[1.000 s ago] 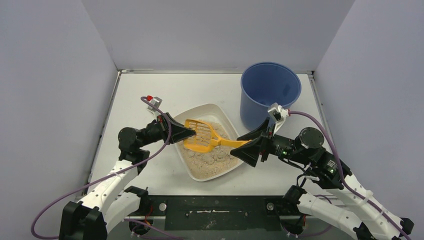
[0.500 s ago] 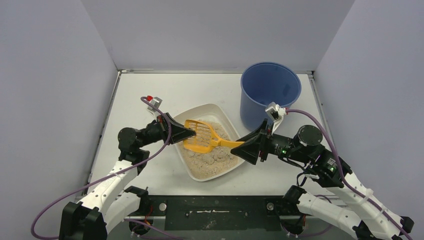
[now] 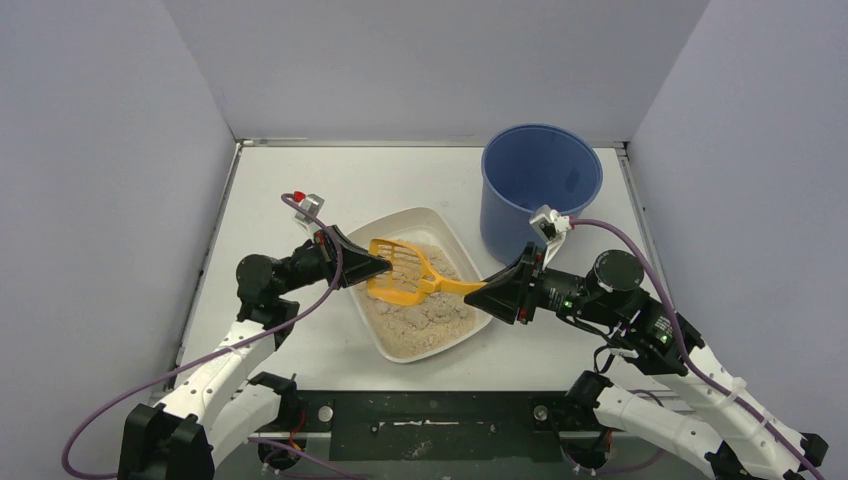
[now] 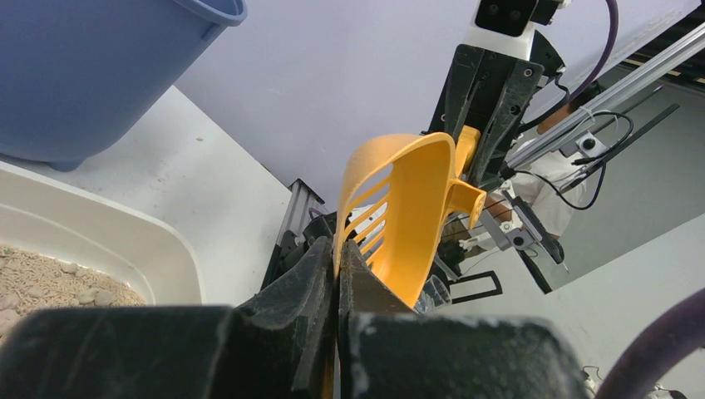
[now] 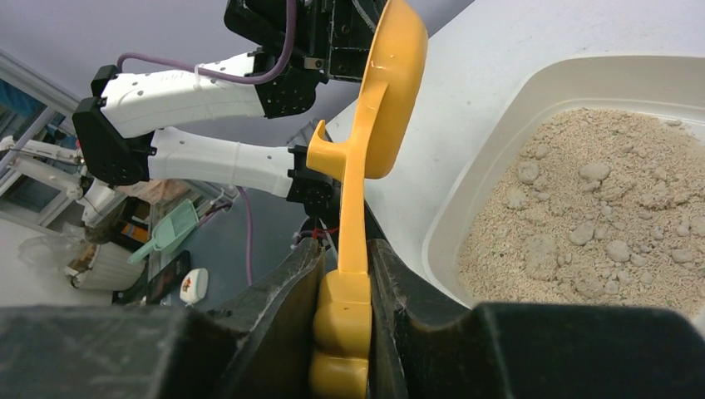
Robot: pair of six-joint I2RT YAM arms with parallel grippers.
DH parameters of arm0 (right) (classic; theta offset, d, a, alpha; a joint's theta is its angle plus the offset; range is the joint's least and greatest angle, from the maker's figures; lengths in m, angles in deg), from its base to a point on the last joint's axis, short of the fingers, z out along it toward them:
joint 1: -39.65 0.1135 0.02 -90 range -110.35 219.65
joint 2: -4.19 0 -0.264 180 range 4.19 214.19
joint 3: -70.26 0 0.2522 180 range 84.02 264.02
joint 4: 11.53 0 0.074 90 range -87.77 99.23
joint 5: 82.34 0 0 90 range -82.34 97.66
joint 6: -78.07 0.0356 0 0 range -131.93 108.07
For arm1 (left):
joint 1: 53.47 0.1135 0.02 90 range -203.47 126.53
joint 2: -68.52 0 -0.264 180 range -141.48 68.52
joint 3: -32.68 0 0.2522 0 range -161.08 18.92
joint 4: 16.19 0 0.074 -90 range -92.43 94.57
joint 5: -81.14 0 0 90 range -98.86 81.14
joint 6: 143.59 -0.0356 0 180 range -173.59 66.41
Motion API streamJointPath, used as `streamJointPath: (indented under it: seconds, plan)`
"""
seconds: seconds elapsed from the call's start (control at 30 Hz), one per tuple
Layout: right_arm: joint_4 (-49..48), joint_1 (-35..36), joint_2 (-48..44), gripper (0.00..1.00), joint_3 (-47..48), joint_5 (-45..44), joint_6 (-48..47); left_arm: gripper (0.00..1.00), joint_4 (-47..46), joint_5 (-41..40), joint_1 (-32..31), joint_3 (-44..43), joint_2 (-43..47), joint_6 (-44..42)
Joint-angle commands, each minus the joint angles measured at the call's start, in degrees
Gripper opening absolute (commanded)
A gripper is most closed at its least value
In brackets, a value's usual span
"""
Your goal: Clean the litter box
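Change: the right gripper (image 3: 492, 290) stood spread around the scoop (image 3: 405, 272) handle a second ago. Its jaws have since come together on the handle, and in the right wrist view both fingers (image 5: 293, 316) press the handle's end.

Left gripper (image 3: 385, 265): no change. It is pressed together, pinching the slotted head's edge. Both arms now hold the scoop, which looks like a handover. The left can probably let go, leaving the right to dig.

Scoop: in the air over the box (image 3: 428, 213), head at 9 o'clock, handle at 3 to 4 o'clock. Nothing visible in it.

Box: mid-table, just beyond the arm bases, filled with beige litter. No sifting done yet, going by the scoop being clear of the litter.

Count:
- Box: 1
- Scoop: 1
- Bucket (image 3: 540, 185): 1, at 1 o'clock from the box, just beside its corner
- Grippers: 2
- Clumps in the litter: several, too small and alike to count surely
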Motion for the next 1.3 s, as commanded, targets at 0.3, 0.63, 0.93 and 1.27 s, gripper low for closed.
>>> streamJointPath:
  seconds: [0.3, 0.63, 0.93, 1.27]
  plan:
    - [-1.0, -0.4, 0.3, 0.0, 1.8, -3.0, 1.1, 0.24, 5.9, -2.4, 0.3, -2.9, 1.2, -4.9]
    - [7.6, -0.3, 3.8, 0.0, 7.1, -12.2, 2.6, 0.76, 33.4, -8.9, 0.3, -7.6, 1.4, -21.3]
    - [21.4, -0.4, 10.4, 0.0, 15.0, -24.5, 6.0, 0.82, 67.1, -31.3, 0.4, -20.1, -4.2, -38.8]
    - [32.7, -0.6, 19.9, 0.0, 19.7, -28.2, 8.1, 0.82, 80.4, -52.9, 0.4, -32.5, -15.0, -47.9]
